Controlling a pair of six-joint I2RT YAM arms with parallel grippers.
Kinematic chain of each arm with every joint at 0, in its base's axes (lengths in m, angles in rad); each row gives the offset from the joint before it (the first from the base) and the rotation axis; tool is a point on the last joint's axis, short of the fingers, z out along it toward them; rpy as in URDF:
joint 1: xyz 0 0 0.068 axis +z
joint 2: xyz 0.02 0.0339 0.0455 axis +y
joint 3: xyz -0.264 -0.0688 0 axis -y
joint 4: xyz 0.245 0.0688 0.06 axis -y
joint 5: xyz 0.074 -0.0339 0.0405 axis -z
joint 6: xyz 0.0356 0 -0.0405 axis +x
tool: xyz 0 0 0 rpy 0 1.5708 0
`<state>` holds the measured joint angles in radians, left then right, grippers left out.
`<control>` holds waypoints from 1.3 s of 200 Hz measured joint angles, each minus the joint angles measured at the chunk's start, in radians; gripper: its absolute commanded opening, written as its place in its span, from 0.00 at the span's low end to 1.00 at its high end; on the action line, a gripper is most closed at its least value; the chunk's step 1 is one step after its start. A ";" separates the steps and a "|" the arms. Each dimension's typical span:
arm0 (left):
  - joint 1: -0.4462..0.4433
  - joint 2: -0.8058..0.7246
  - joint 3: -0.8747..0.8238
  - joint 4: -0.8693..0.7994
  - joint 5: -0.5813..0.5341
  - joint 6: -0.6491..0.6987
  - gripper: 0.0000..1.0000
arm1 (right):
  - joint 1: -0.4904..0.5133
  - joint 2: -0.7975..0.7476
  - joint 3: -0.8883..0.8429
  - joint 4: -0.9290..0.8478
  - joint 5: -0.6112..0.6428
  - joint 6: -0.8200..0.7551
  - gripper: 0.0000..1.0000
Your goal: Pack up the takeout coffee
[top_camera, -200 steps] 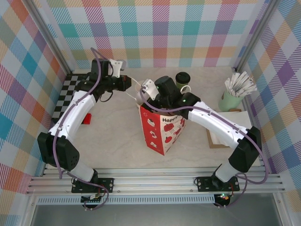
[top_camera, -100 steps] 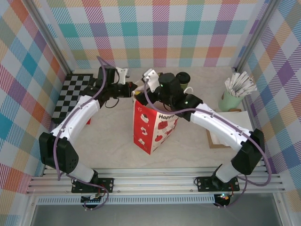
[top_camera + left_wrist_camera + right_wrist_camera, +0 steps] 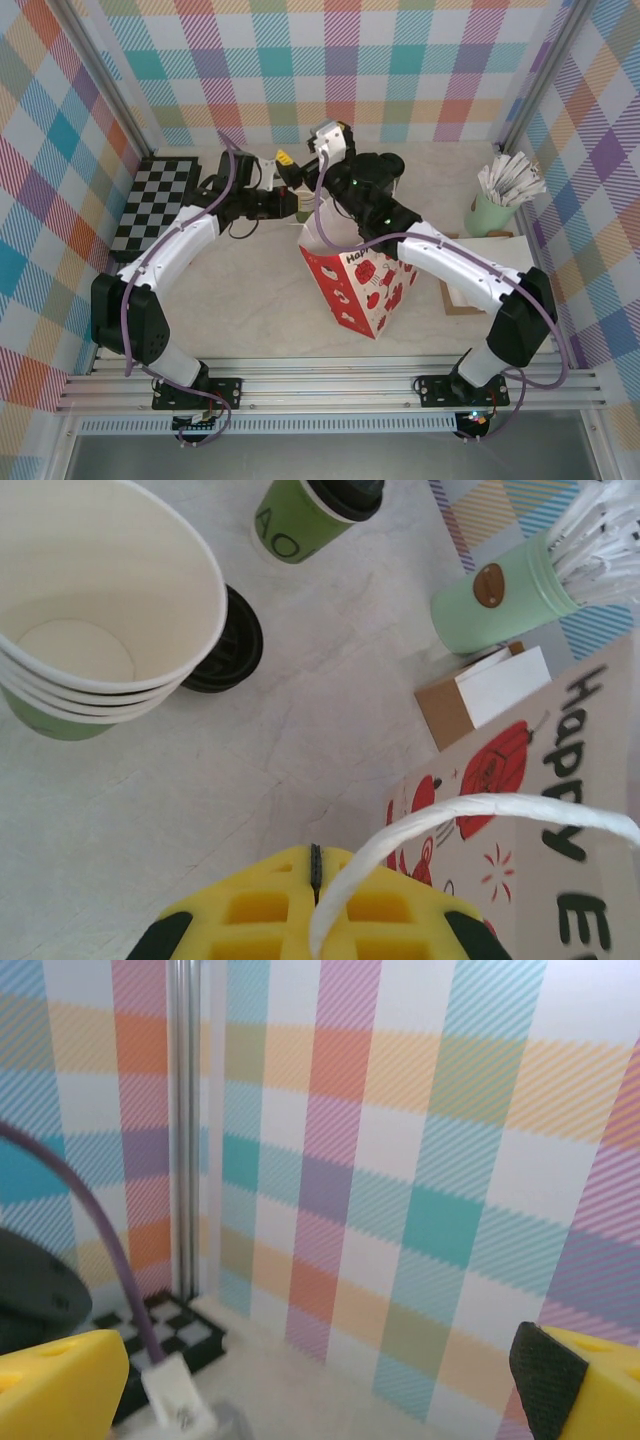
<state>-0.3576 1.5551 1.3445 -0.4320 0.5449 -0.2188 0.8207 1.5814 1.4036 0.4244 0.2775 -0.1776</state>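
Your left gripper (image 3: 314, 872) is clamped on the white handle (image 3: 450, 815) of the paper bag (image 3: 358, 285), holding the bag up. Your right gripper (image 3: 320, 1390) is spread wide and empty, raised and facing the back wall. The takeout coffee (image 3: 388, 166) stands on the table behind the bag, close by the right arm, not yet grabbed. Step in hand looks like cup pickup. Next: lower the right gripper to the cup, grip below the lid, and hold the bag steady.
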 measured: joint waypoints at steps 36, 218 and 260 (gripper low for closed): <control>-0.027 0.007 0.045 -0.018 -0.027 0.034 0.00 | 0.000 0.097 0.139 0.133 -0.015 -0.014 1.00; 0.171 -0.019 0.092 -0.093 -0.039 0.124 0.00 | -0.271 -0.135 0.188 -0.564 -0.277 0.431 1.00; 0.160 -0.019 0.228 -0.134 0.118 0.179 0.00 | -0.336 -0.087 0.364 -0.955 -0.346 0.494 1.00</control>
<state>-0.1978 1.5356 1.5723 -0.5659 0.6632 -0.0402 0.4843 1.4948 1.7672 -0.5304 -0.0681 0.3161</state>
